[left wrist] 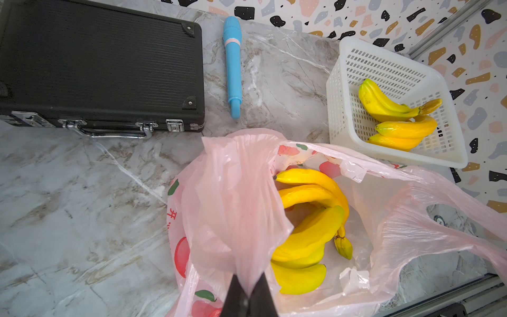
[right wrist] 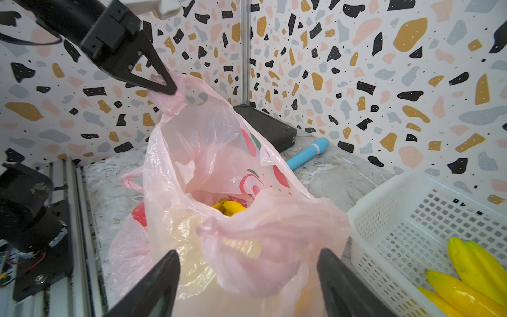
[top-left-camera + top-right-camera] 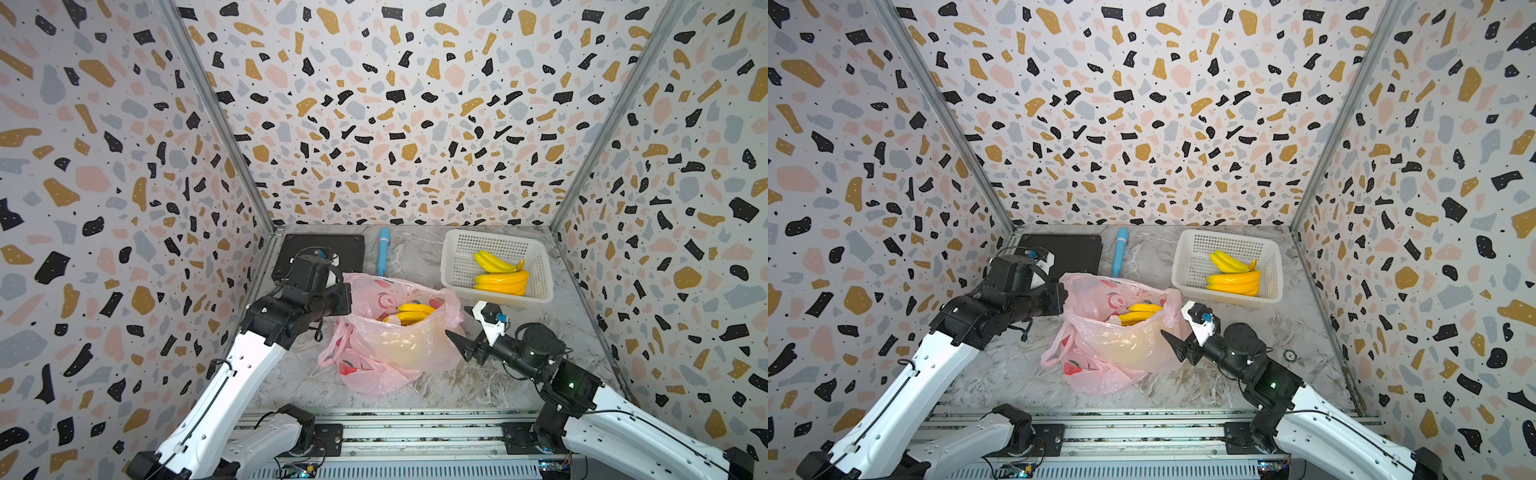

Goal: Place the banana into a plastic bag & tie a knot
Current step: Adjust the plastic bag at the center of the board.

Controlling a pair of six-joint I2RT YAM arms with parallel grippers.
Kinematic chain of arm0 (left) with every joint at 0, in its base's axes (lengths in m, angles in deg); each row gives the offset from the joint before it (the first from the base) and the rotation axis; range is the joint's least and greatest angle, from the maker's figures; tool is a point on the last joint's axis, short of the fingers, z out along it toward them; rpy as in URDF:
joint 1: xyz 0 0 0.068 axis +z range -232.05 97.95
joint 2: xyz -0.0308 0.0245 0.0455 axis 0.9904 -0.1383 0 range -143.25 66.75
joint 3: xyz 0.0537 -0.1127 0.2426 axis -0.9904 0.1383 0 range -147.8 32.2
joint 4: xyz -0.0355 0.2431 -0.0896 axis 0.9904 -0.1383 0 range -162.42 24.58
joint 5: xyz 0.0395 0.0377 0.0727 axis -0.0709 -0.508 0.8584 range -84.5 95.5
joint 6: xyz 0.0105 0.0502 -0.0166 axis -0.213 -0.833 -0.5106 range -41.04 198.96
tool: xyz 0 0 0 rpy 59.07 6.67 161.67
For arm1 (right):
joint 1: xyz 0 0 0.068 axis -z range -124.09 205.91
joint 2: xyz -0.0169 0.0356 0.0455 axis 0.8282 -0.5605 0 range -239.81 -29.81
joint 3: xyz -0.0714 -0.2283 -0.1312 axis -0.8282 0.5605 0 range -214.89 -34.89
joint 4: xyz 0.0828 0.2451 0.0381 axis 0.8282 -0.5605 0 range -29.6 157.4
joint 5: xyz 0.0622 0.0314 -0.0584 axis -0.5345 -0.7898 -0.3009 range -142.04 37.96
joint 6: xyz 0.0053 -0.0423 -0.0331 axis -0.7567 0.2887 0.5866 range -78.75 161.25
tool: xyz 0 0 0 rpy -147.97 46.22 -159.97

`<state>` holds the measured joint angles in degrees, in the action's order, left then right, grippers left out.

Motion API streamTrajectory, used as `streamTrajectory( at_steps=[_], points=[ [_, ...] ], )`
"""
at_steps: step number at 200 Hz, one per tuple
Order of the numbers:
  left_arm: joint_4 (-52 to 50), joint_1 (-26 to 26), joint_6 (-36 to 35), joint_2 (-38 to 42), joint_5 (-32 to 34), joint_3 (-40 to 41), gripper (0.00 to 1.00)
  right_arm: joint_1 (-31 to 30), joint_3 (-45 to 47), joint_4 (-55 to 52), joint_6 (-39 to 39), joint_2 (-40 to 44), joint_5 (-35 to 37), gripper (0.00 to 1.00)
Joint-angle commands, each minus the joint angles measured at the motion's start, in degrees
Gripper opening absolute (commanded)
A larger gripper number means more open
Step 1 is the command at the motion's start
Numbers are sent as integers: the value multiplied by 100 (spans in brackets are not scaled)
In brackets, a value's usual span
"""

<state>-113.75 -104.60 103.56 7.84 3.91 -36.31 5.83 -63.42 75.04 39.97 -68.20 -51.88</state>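
Already the banana [image 1: 310, 216] sits inside the plastic bag [image 1: 233, 197] on the counter [image 1: 82, 192]. The left tool [image 1: 248, 297] pinches one side of the mouth. The right tool [image 2: 248, 254], jaws apart, straddles the opposite rim and should gather plenty of film before closing.

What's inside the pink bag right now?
A bunch of yellow bananas sits inside the pink bag, seen through its open mouth. The bag's bottom is covered by crumpled film.
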Motion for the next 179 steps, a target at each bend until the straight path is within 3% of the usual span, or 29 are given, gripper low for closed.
streamTrajectory(
  at_steps=[1, 42, 106, 136, 179],
  points=[
    [221, 65, -106, -22, -147, 40, 0, 8, -183, 616, 407, -362, 330, 81],
    [233, 127, -148, -32, -281, 14, 0, 7, -642, 613, 645, -929, 426, 75],
    [250, 198, -180, -70, -386, -88, 0, 6, -1340, 228, 673, -1116, 453, 42],
    [272, 215, -181, -77, -437, -92, 0, 7, -1526, 138, 732, -1239, 505, 45],
    [285, 215, -177, -72, -496, -83, 0, 19, -1648, -93, 911, -1433, 922, 59]
  ],
)
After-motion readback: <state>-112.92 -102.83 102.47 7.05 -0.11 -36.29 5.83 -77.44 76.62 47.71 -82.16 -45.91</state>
